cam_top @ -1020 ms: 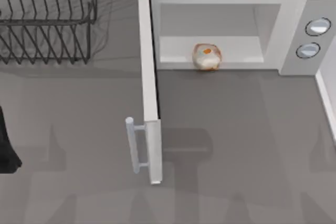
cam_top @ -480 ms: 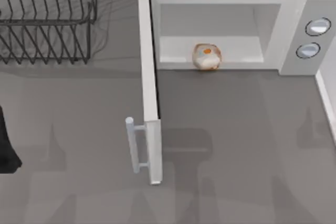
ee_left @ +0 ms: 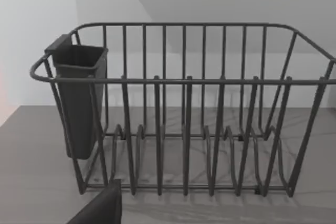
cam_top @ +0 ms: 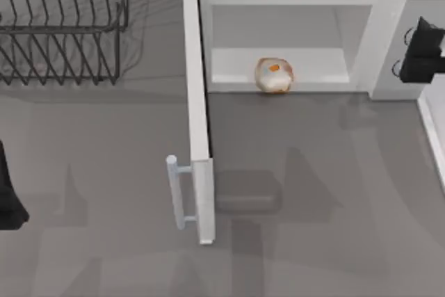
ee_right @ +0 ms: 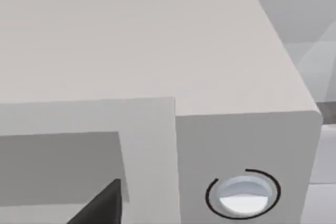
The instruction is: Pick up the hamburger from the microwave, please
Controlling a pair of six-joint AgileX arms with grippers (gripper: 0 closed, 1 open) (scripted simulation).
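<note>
1. The microwave (cam_top: 299, 5) door (cam_top: 198, 123) stands open; the hamburger (cam_top: 274, 75) sits inside, at the cavity's front lip, untouched.
2. The right gripper (cam_top: 423, 53) hovers at the hamburger's three o'clock, over the dials; I cannot tell its finger state.
3. Reaching, grasping and lifting all remain.

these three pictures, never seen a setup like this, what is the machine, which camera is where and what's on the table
It is a simulated two-armed AgileX robot at a grey table. One camera looks down from above; the other two ride on the arms' wrists. The white microwave stands open, its door swung out, with the small hamburger at the front of its cavity. A dark wire dish rack sits at the left. The right gripper hangs over the dials; the left arm waits at the left edge. Nothing is held.
</note>
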